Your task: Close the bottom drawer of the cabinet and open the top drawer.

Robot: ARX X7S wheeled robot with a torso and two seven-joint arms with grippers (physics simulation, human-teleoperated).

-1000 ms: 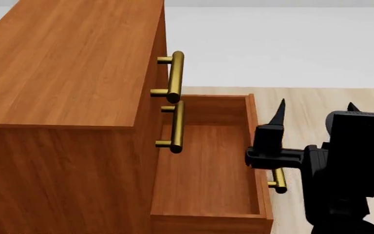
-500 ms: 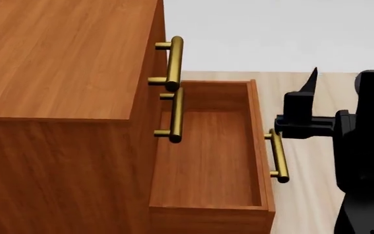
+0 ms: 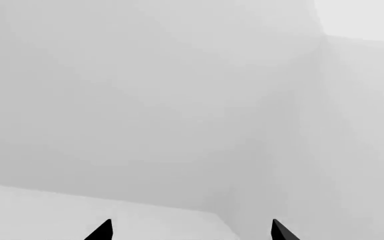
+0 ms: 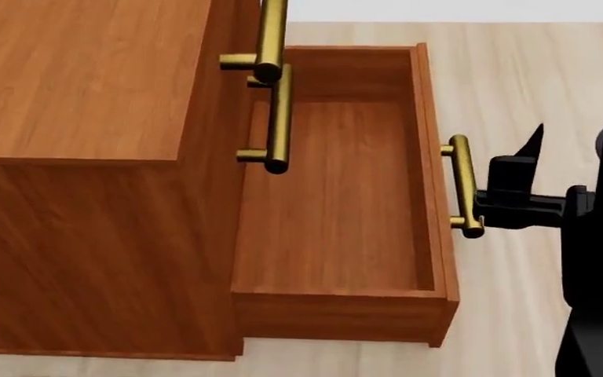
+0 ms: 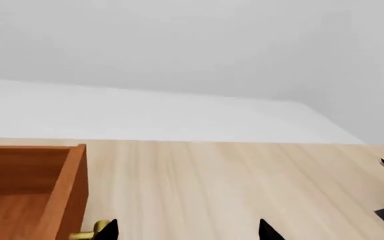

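Black and angular, the right gripper [image 4: 537,169] in the head view hangs just beside the brass bar handle [image 4: 466,186] of the bottom drawer [image 4: 333,188], a shallow reddish-brown wooden box pulled far out of the boxy wood-grain cabinet [image 4: 82,157]. Only one pointed finger [image 4: 533,143] shows clearly there; the other is cut off by the dark arm at the frame edge. Higher up, the top drawer [image 4: 247,31] sits flush in the cabinet front, its brass handle [image 4: 270,35] cropped by the upper border, with the middle drawer's handle [image 4: 277,118] right beneath it. Half a second ago this gripper stood higher and farther from the bottom handle, which now lies close alongside it, and more pale wooden floor [image 4: 511,86] has come into sight.

From the left wrist, the left gripper [image 3: 190,231] shows just two black fingertips, spread well apart, against blank grey walls; no cabinet appears.

From the right wrist, the two dark tips are likewise set wide, holding nothing, with a sliver of brass handle [image 5: 88,231] touching or nearly touching one tip [image 5: 106,230], beside the bottom drawer's corner [image 5: 65,180].
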